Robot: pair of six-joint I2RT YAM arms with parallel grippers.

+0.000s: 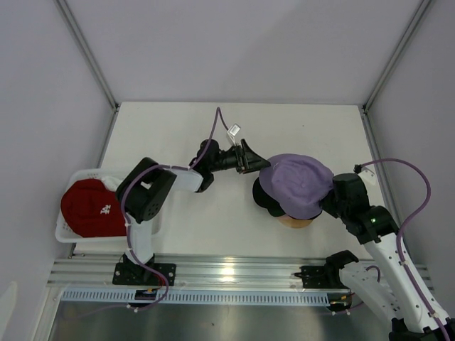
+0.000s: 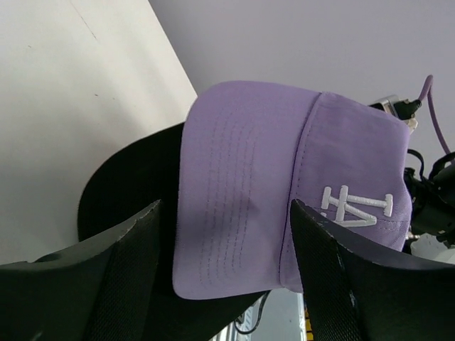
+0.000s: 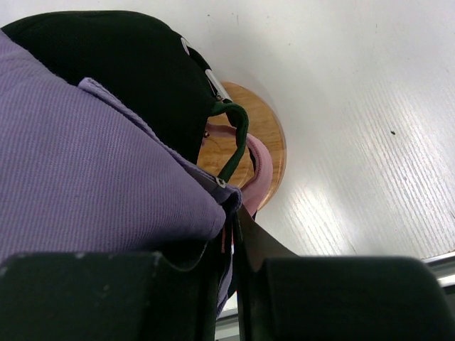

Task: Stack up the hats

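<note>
A lavender hat [image 1: 295, 183] tops the stack of hats on the round wooden stand [image 1: 295, 222]. Under it lies a black hat [image 1: 264, 200], its brim pointing left. My left gripper [image 1: 249, 160] is open, its fingers on either side of the lavender hat's [image 2: 249, 170] brim, with the black hat's brim [image 2: 128, 177] below. My right gripper [image 1: 333, 199] is shut on the lavender hat's [image 3: 92, 163] rear edge. The right wrist view also shows the black hat [image 3: 128, 64], a dark green strap [image 3: 238, 138] and a pink hat's edge [image 3: 259, 167] over the stand [image 3: 263, 128]. A red hat [image 1: 89, 207] lies at the left.
The red hat rests in a white mesh basket [image 1: 82, 177] at the table's left edge, beside the left arm's base. Metal frame posts stand at the table's back corners. An aluminium rail runs along the near edge.
</note>
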